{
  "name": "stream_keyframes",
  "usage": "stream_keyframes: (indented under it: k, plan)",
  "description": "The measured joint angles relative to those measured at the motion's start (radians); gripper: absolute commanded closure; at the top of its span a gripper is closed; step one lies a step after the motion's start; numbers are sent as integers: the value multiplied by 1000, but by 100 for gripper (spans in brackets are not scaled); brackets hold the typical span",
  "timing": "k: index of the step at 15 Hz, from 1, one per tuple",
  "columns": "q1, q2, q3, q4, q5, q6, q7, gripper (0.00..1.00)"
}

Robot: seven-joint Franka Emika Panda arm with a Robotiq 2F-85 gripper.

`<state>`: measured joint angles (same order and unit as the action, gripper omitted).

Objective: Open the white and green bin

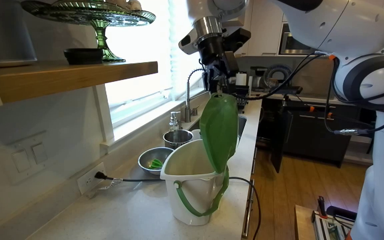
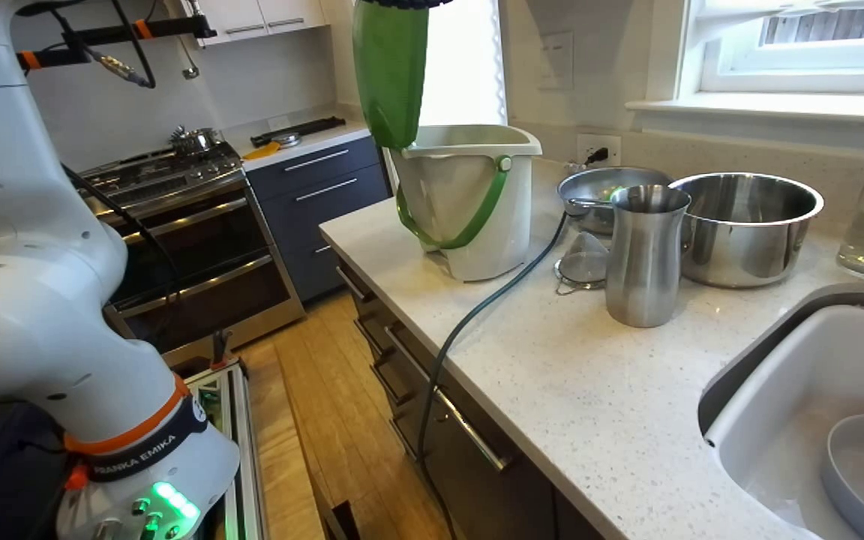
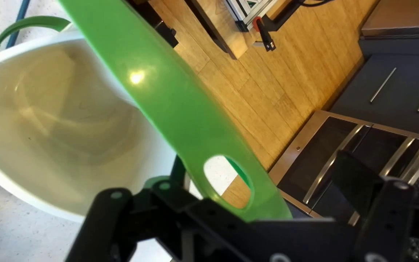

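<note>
Upper left in an exterior view, a green glass cake stand (image 1: 101,38) and a black dish (image 1: 83,56) sit on a wooden shelf (image 1: 75,80). Below, there's a plug (image 1: 100,175) at the wall outlet (image 1: 87,183), its dark cord (image 1: 138,180) slipping behind the white and green bin (image 1: 192,190) and over the counter edge. Left of centre, here's a metal bowl (image 1: 148,156) with something green inside, a steel pot (image 1: 175,143) right behind it. Lower middle, the bin itself, upright on the counter (image 1: 122,213), mouth uncovered, green lid (image 1: 220,133) standing steeply along its right side. And the arm (image 1: 345,33)! In from the right, arching across the top, wrist pointing down just over the lid's tip. In the wrist view the gripper (image 3: 264,180) has its fingers spread wide, the lid's holed end showing in the gap; contact, I can't tell.
</note>
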<state>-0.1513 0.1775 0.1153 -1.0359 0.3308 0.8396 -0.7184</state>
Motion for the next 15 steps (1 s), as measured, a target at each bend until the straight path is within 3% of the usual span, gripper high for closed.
stream_keyframes:
  k: [7, 15]
  plan:
    - [0, 2, -18, 85, -51, 22, 44, 0]
    - [31, 3, -16, 161, -167, 139, 146, 0]
